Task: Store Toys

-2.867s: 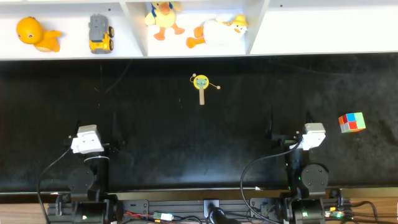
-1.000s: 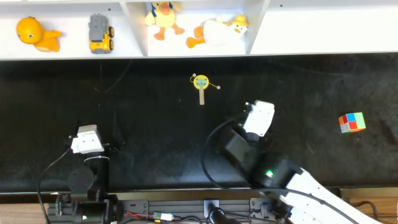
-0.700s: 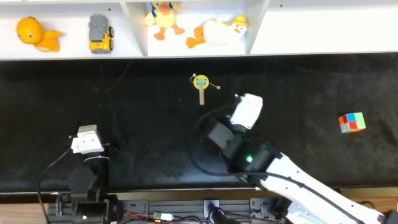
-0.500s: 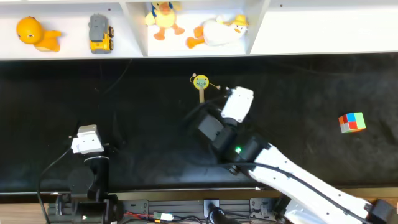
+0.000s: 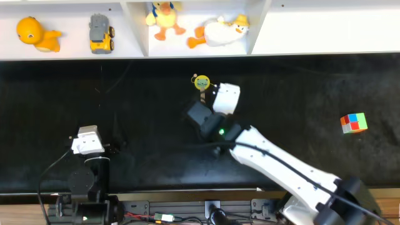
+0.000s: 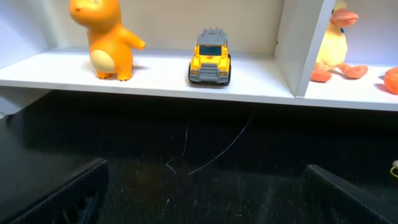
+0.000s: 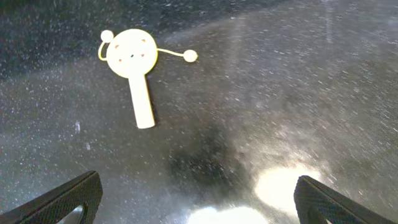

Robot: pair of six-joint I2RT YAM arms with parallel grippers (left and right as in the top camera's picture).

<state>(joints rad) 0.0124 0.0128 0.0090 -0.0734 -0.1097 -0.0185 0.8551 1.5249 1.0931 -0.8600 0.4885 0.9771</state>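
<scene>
A small yellow rattle drum point(image 5: 202, 83) with a cream handle and two beads on strings lies on the black mat near the white shelf. My right arm reaches across the middle, and its gripper point(image 5: 211, 107) hangs just beside and in front of the rattle. In the right wrist view the rattle drum point(image 7: 134, 61) lies ahead of the right gripper point(image 7: 196, 190), whose fingers stand wide open with nothing between them. A multicoloured cube point(image 5: 353, 122) sits on the mat at the far right. My left gripper point(image 5: 87, 139) is parked well above the table at the left, and the left gripper point(image 6: 205, 186) is open and holds nothing.
The white shelf point(image 5: 312, 37) runs along the back. In its compartments are an orange figure point(image 5: 36, 32), a yellow truck point(image 5: 100, 32), a yellow duck plush point(image 5: 164, 15) and a white duck plush point(image 5: 219, 31). The left wrist view faces the orange figure point(image 6: 106, 37) and the truck point(image 6: 210, 56).
My right arm has swung from its rest at the right across to the middle and up beside the rattle drum. The left arm, the rattle and the cube have not moved.
</scene>
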